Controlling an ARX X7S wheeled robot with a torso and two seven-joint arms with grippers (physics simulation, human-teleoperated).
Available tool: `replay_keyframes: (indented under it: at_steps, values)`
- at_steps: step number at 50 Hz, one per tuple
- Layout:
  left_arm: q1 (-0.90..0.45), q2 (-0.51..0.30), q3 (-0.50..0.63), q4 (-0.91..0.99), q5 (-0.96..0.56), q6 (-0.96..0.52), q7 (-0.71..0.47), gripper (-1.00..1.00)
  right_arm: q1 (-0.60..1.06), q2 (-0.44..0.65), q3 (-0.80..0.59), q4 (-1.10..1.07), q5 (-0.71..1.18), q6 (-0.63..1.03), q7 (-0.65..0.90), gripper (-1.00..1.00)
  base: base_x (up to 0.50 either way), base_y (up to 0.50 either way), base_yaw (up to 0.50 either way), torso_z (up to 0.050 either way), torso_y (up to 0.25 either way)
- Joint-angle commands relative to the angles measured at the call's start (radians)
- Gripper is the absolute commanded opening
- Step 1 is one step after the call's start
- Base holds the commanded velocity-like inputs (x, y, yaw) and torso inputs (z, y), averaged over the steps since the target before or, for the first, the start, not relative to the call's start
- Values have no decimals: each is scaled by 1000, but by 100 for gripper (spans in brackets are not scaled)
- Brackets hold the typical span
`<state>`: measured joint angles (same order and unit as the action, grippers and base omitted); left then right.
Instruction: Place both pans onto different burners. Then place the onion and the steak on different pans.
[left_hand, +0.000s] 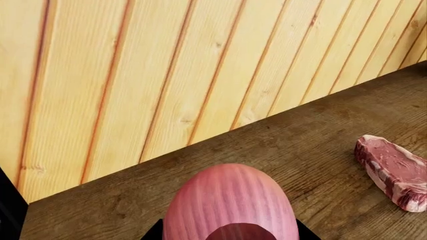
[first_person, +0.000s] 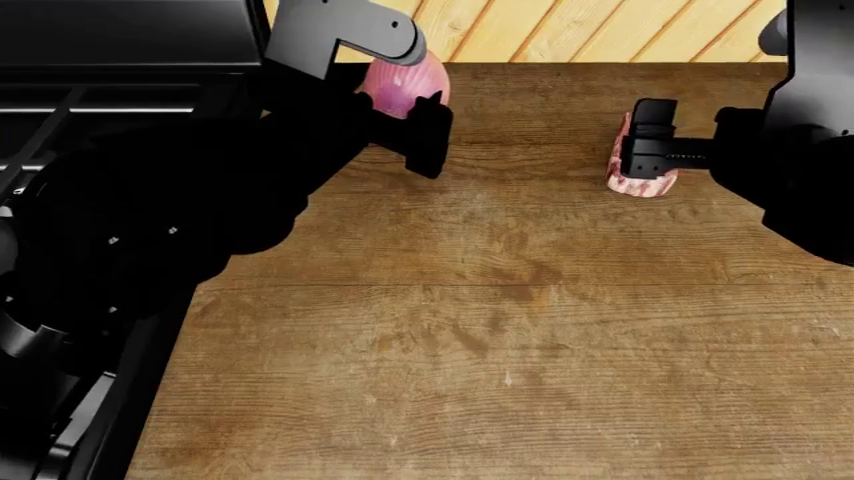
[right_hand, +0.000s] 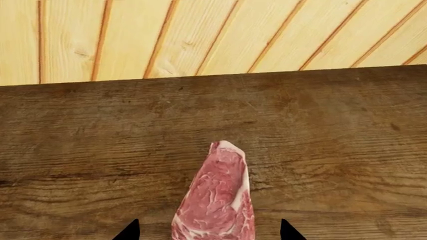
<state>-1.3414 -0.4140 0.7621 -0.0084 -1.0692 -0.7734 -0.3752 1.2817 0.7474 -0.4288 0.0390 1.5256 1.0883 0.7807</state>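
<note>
Wooden bench (first_person: 507, 330) lies broad and bare in the head view; the left claw (first_person: 407, 125) grips the onion (first_person: 400, 88) by the back wall, beside the stove (first_person: 80, 110). The left wrist view shows the steak (left_hand: 393, 171) apart from the onion (left_hand: 230, 202). The right wrist view shows the open right claw (right_hand: 208, 234) straddling the steak (right_hand: 217, 200).

1 small rounded pinkish-purple striped onion (first_person: 400, 88). 1 flat raw pink-red steak w/ white fat edge (right_hand: 217, 200). 2 black robot grippers: left (first_person: 424, 135), right (first_person: 650, 140). 1 brown wooden countertop (first_person: 507, 320). 1 black stove (first_person: 80, 110).
</note>
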Motion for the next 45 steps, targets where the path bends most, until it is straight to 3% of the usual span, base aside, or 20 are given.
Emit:
replay_keyframes:
  at_steps: [1, 45]
  values:
    - [-2, 0, -1, 1, -11, 4, -11, -100, -2, -16, -18, 36, -35, -17, -30, 100, 0, 0, 0, 0, 0]
    - [-13, -5, -3, 11, -24, -1, -20, -100, -31, -67, -75, 140, -142, -94, -138, 100, 0, 0, 0, 0, 0]
